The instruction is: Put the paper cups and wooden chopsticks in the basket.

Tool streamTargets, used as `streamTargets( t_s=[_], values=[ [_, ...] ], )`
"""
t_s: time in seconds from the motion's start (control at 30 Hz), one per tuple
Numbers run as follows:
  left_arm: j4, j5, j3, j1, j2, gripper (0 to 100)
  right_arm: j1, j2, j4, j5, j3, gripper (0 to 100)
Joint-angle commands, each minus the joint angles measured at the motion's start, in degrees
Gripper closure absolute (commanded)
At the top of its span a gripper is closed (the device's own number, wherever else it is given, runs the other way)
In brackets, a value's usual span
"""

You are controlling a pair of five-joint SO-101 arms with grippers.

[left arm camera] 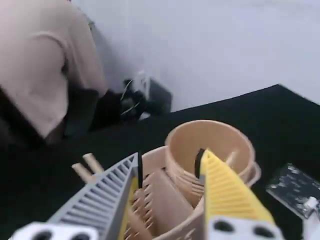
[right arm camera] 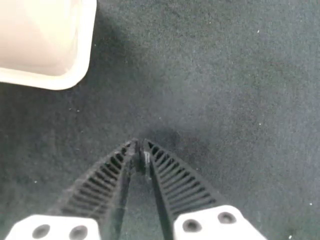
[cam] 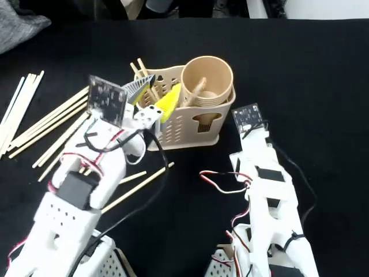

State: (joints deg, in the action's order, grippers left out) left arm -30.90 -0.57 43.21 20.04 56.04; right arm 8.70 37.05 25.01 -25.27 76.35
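Several paper cups point(cam: 207, 78) are sitting in the basket point(cam: 176, 131).
Left jaws are hanging released above it, right jaws clenched beside it.

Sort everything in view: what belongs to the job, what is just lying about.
Job: beige slotted plastic basket; tan stacked paper cups inside it; pale wooden chopsticks loose on the table.
Lying about: grey fabric at the table's far edge; black table cover.

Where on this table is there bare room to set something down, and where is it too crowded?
Bare black table lies right of the basket, beyond the right arm, and along the far edge behind the basket. It is crowded on the left side, where loose chopsticks fan out beside and under the left arm.
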Motion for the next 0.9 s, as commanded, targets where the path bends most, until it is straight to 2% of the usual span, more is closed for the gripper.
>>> streamTargets(
  t_s=[0.0, 0.2, 0.27, 0.37, 0.63, 0.87],
  values=[
    [-20.0, -0.7, -19.0, -8.3, -4.1, 78, 0.8, 1.2, -0.6, -0.4, -0.2, 98.6],
    [-35.9, -0.3, -31.8, -23.1, -19.2, 78, 0.8, 1.2, -0.6, -0.4, -0.2, 98.6],
    [-38.0, 0.5, -33.3, -26.5, -25.4, 78, 0.8, 1.2, -0.6, -0.4, -0.2, 98.6],
    [-38.9, 5.4, -33.8, -29.3, -35.3, 78, 0.8, 1.2, -0.6, -0.4, -0.2, 98.6],
    [-37.6, 15.8, -36.9, -30.5, -60.0, 78, 0.8, 1.2, -0.6, -0.4, -0.1, 98.6],
    [-37.6, 17.6, -44.0, -26.5, -75.6, 78, 0.8, 1.2, -0.6, -0.4, -0.1, 98.6]
  ],
)
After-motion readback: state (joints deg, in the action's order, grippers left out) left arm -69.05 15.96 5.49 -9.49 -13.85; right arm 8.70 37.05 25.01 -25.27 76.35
